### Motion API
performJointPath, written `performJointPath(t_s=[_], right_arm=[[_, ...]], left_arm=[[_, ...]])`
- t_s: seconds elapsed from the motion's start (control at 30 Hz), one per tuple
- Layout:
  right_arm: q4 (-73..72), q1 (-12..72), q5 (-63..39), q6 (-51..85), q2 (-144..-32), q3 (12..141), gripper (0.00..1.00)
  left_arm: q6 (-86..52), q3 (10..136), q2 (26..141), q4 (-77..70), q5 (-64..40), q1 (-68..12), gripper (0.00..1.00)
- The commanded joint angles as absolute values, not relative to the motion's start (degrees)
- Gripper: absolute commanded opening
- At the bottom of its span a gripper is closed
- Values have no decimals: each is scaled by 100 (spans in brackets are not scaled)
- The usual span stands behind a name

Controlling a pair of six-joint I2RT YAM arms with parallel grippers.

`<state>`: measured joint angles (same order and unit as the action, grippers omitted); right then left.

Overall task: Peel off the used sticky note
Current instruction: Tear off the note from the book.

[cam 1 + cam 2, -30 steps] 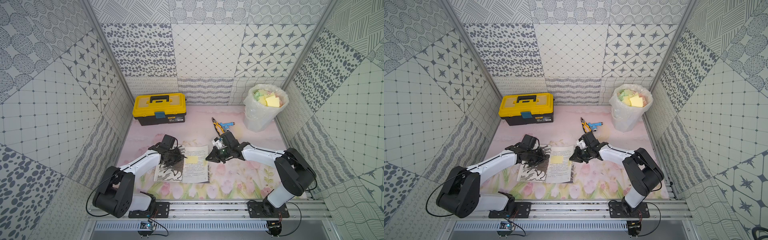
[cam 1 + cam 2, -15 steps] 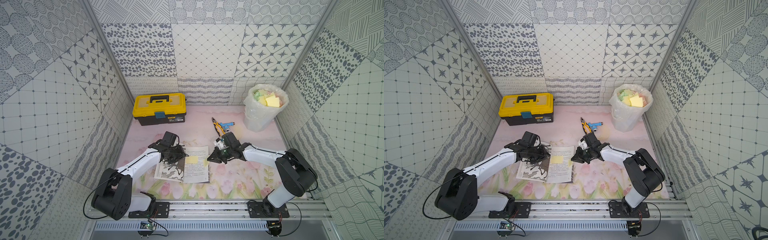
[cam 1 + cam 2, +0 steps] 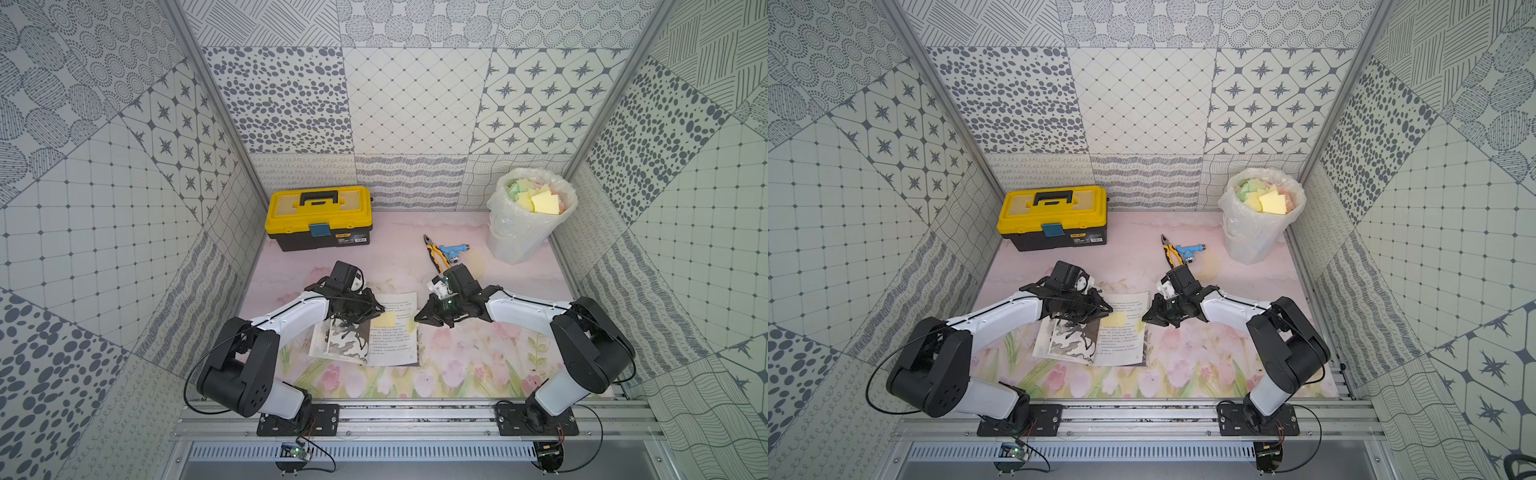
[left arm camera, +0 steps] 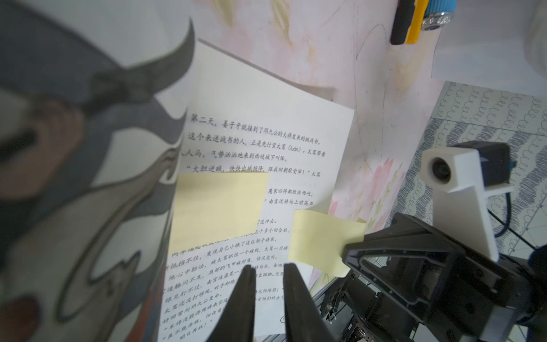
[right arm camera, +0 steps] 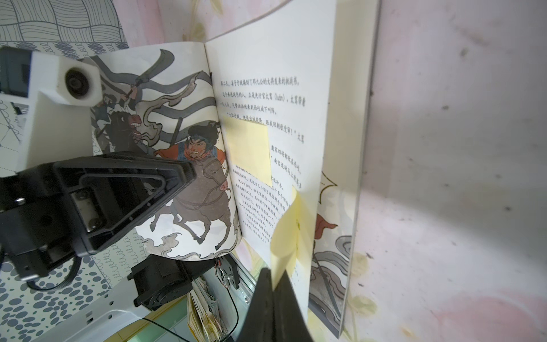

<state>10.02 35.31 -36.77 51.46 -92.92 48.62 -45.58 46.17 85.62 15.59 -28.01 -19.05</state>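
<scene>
An open picture book (image 3: pixel 392 347) (image 3: pixel 1121 347) lies near the middle of the pink flowered counter (image 3: pixel 478 365), a little toward its front edge. A drawing of a horseman fills one page and printed text the other.

The right gripper (image 3: pixel 417 319) (image 3: pixel 1143 319) (image 5: pixel 273 275) reaches in low from the counter's right side, with its jaws pinched together on a pale yellow sticky note (image 3: pixel 412 325) (image 4: pixel 322 242) (image 5: pixel 284 237). That note sits at the outer edge of the text page. One edge lies against the paper, and the rest curls up off it into the jaws.

A second sticky note (image 3: pixel 384 319) (image 3: pixel 1117 319) (image 4: pixel 219 207) (image 5: pixel 250 151) lies flat on the same page, close to the spine.

The left gripper (image 3: pixel 382 309) (image 3: pixel 1112 309) (image 4: pixel 268 268) comes from the counter's left side and hangs over the spine beside that flat note. Its jaws are nearly together with a thin gap between them and nothing in it. I cannot tell whether the tips touch the page.

At the back left corner stands a yellow and black toolbox (image 3: pixel 319 216), closed. At the back right corner is a bin lined with a plastic bag (image 3: pixel 515 241), filled with yellow, green and pink notes. Between them, nearer the bin, yellow-handled pliers (image 3: pixel 434 255) lie on the counter.
</scene>
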Motion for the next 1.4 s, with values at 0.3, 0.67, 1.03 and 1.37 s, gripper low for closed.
performJointPath(t_s=[0.3,0.67,1.03,1.37], right_arm=[[783,3524,-3621,5102,-9185,4828,3],[784,3520,-3604,5114,-9241,4850,4],[475,3523,-3481,5509,-9298,4691,1],[-863,3521,-3404,6768,-9524,4227,0]], left_arm=[[-4447,4971,9395,1339,-3709,-2188,21],[-4221,5082,9860,1644,-3555,-2441,22],[-4128,5090,10143,1746,-3414,-2500,18],[-4087,5106,10193,1802,-3288,-2498,14]])
